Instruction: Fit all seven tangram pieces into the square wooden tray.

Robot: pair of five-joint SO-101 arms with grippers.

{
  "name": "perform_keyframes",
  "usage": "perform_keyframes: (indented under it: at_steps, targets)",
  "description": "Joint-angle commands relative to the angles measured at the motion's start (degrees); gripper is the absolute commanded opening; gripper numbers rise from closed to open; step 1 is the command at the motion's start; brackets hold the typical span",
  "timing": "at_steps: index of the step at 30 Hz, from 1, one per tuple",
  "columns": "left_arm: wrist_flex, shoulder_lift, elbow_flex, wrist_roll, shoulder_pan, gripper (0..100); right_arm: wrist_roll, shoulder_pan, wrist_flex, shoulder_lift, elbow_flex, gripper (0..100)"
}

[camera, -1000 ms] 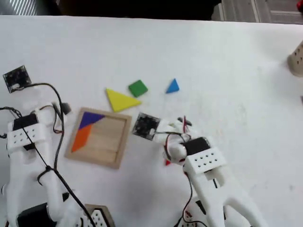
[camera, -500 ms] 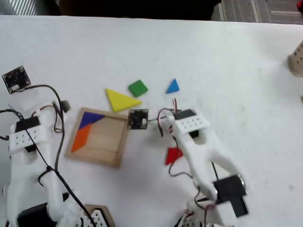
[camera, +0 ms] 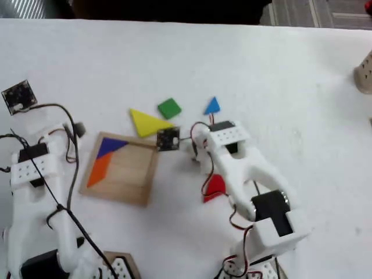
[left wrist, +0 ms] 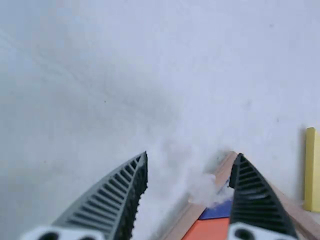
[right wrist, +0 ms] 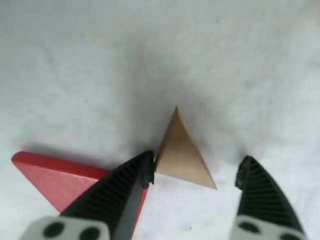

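The square wooden tray (camera: 145,174) lies left of centre with a purple piece (camera: 111,145) and an orange piece (camera: 100,168) along its left side. Beyond it lie a yellow triangle (camera: 148,122), a green square (camera: 169,108) and a blue triangle (camera: 213,106). A red triangle (camera: 215,187) sits beside the right arm (camera: 232,157). My right gripper (right wrist: 196,167) is open, low over a small tan triangle (right wrist: 182,152), with the red triangle (right wrist: 55,177) beside one finger. My left gripper (left wrist: 190,159) is open over the tray's corner (left wrist: 220,175).
The left arm (camera: 29,168) stands left of the tray, with loose black cables around it. A perforated tan object (camera: 365,72) stands at the right edge. The yellow piece (left wrist: 311,170) lies just past the tray's rim. White tabletop stretches wide at the back and right.
The right arm has shifted a little further toward the back, its wrist now between the tray and the blue triangle. The red triangle is more exposed. The left arm has barely moved.
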Motion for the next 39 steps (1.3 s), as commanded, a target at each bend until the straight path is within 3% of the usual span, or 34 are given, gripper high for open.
perform_keyframes:
  at_steps: [1,4,18,25,31,39]
  targets:
    - [-1.41,-1.98,0.0,0.62,-0.31,27,0.35,0.84,-0.48,-0.31,-2.29,13.5]
    - [-1.49,-1.98,0.09,0.62,-0.31,27,-1.05,0.84,-0.22,-0.31,-2.2,6.8]
    - [-1.49,-1.98,0.18,0.53,-0.31,27,-10.29,2.77,-1.8,-0.57,-2.46,8.4]
    - [-1.49,-1.98,0.18,0.53,-0.31,27,-24.97,4.88,-6.73,-0.92,-3.96,8.4]
    - [-1.49,-1.98,0.18,0.53,-0.31,27,-37.54,5.93,-0.04,-0.92,-10.9,8.4]
    - [-1.49,-1.98,0.0,0.53,-0.57,27,-38.86,-1.54,8.84,-0.92,-19.34,8.4]
